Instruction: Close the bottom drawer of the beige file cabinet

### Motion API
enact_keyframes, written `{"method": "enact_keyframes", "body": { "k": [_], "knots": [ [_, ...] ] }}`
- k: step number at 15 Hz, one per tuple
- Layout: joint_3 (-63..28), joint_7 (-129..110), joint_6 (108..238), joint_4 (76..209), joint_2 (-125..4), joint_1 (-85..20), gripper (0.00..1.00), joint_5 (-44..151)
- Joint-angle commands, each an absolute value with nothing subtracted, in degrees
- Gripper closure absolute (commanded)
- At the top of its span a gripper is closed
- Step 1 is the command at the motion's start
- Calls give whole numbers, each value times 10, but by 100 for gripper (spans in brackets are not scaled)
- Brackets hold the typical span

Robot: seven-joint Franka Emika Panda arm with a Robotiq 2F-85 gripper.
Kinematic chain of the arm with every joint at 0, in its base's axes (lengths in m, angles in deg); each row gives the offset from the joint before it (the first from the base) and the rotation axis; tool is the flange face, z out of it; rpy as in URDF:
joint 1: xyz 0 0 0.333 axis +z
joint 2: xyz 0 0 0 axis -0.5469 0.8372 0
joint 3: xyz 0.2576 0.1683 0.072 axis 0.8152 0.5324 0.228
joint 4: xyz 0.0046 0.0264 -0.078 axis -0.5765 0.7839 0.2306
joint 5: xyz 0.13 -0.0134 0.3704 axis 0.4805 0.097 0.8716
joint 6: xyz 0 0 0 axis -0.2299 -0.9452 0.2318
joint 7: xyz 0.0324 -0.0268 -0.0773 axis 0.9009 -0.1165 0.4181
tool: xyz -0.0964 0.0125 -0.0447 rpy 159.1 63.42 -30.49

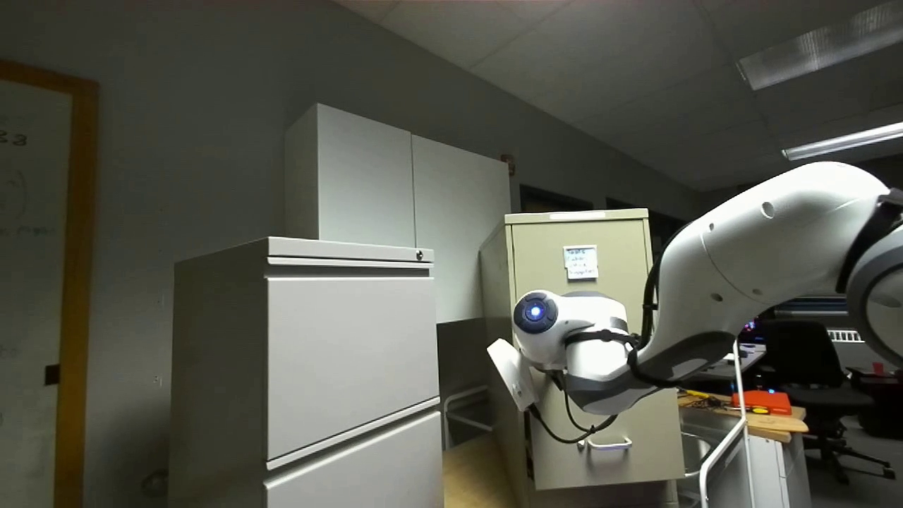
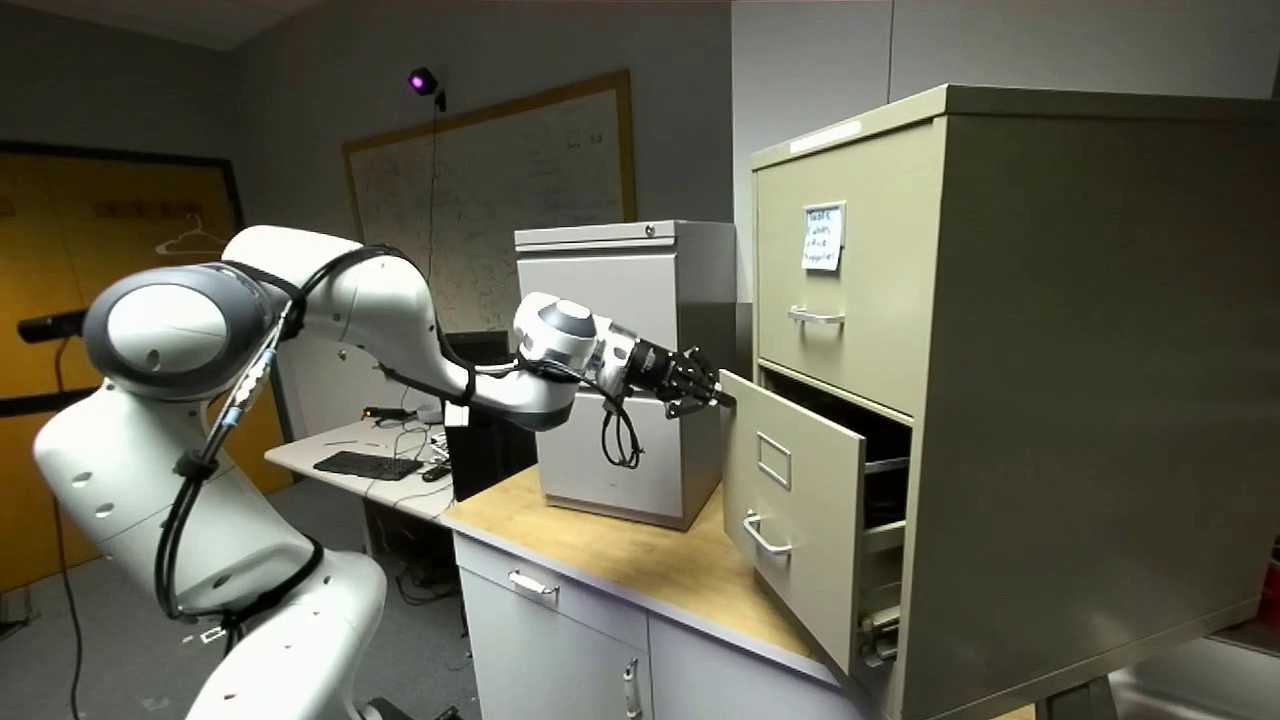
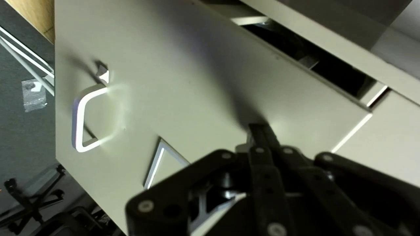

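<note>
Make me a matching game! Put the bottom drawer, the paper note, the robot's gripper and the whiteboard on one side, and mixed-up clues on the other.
1. Bottom drawer
2. Paper note
3. Gripper
4. Whiteboard

A. jaws closed together
B. has a brown frame
C. partly open
D. on the top drawer

Pairs: 1-C, 2-D, 3-A, 4-B

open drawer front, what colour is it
The open drawer front is yellowish beige; it shows best in an exterior view.
</note>
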State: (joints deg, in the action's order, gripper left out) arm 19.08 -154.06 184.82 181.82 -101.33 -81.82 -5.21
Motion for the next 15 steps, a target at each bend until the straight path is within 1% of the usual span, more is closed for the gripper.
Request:
{"method": "enact_keyframes", "body": {
  "k": [1,7,10,15],
  "knots": [
    [297,-1541,1858,1781,-1013,-922,100,-50],
    [493,-1541,1878,1769,-1090,-1130,100,-19],
    [572,-1541,1889,1758,-1126,-1207,100,2],
    [714,-1541,1905,1717,-1127,-1325,100,3]
  ]
}}
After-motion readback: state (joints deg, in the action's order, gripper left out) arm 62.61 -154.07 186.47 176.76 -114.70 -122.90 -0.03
